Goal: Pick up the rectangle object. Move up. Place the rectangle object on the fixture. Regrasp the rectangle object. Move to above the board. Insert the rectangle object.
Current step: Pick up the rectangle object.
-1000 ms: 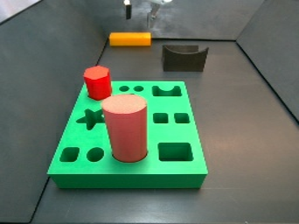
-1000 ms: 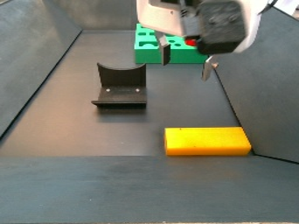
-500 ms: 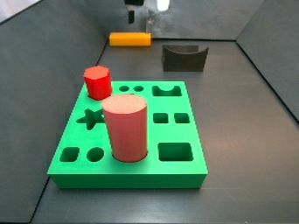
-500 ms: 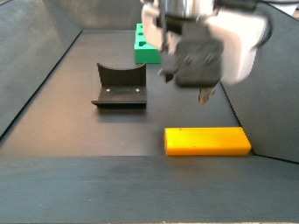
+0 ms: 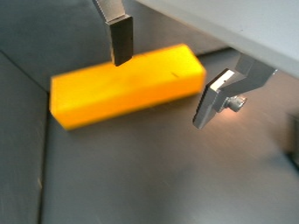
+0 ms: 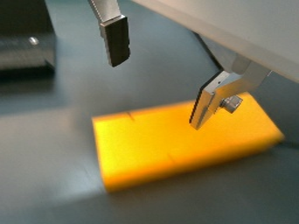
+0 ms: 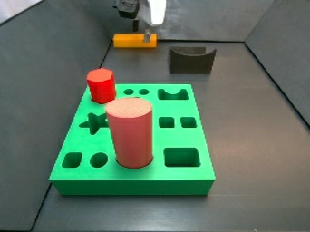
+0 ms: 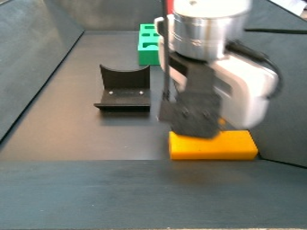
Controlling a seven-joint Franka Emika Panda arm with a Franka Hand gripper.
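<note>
Over at the far left of the dark floor, close to the grey wall, the rectangle object (image 7: 133, 40) lies flat on its long face, and the gripper (image 7: 150, 36) hangs right down over it. Both wrist views show the two silver fingers spread wide apart: one dark-padded finger (image 5: 121, 38) shows over the orange-yellow block (image 5: 126, 85) and the other finger (image 5: 219, 96) off it over the floor, neither plainly pressing on it. In the second wrist picture the block (image 6: 184, 146) lies beneath the open jaws, with one plate (image 6: 214, 98) over its top face and the padded one (image 6: 114, 40) off over the floor. From the opposite side of the table the bulky white and black gripper (image 8: 196, 128) hides its own fingertips and a little of the block (image 8: 228, 144), so I cannot tell whether the tips touch it. A little to the right of the block stands the fixture (image 7: 191, 60), its curved notch up, apart from everything. Nearer to me, the green board (image 7: 182, 187) carries a tall red cylinder (image 7: 130, 134) and a small red hexagonal peg (image 7: 101, 85), both upright, well apart from the gripper.
</note>
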